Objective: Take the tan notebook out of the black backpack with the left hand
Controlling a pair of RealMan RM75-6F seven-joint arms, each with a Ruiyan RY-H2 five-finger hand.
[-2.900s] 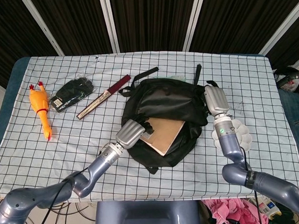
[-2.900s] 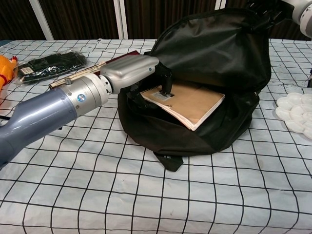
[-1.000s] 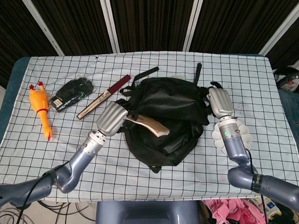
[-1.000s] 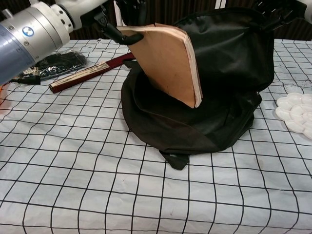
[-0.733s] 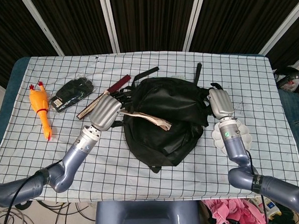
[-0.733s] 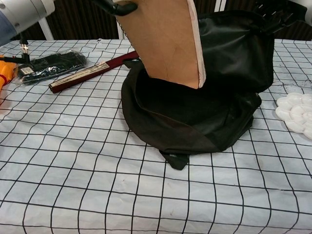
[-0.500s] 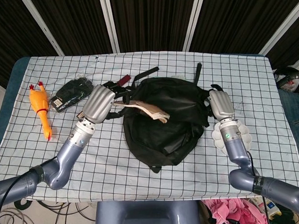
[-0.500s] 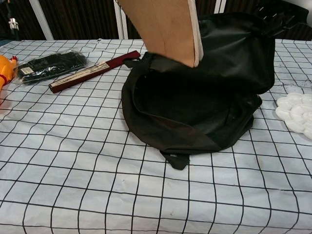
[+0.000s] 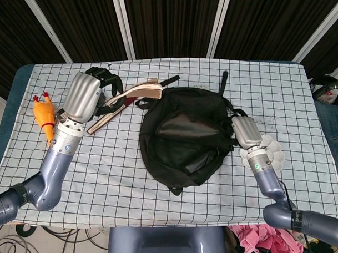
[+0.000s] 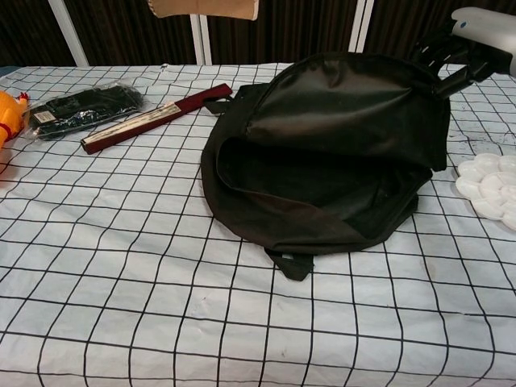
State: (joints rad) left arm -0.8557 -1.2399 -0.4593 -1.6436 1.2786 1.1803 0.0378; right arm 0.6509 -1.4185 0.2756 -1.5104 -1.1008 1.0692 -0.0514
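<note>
My left hand [image 9: 85,95] holds the tan notebook [image 9: 139,90] high in the air, over the table's back left and clear of the black backpack [image 9: 186,134]. In the chest view only the notebook's lower edge [image 10: 205,8] shows at the top of the frame. The backpack [image 10: 330,153] lies in the middle of the table with its mouth open and dark inside. My right hand [image 9: 246,132] touches the backpack's right side, its fingers [image 10: 443,52] on the top flap; whether they grip the fabric is unclear.
A yellow rubber chicken [image 9: 45,122] lies at the far left. A black packet [image 10: 81,106] and a long dark red and tan flat case [image 10: 153,117] lie at the back left. A white paint palette [image 10: 488,185] sits right of the backpack.
My left hand has lifted the notebook up and to the left, fully out of the backpack. The right hand has dropped lower and the backpack's flap has sagged.
</note>
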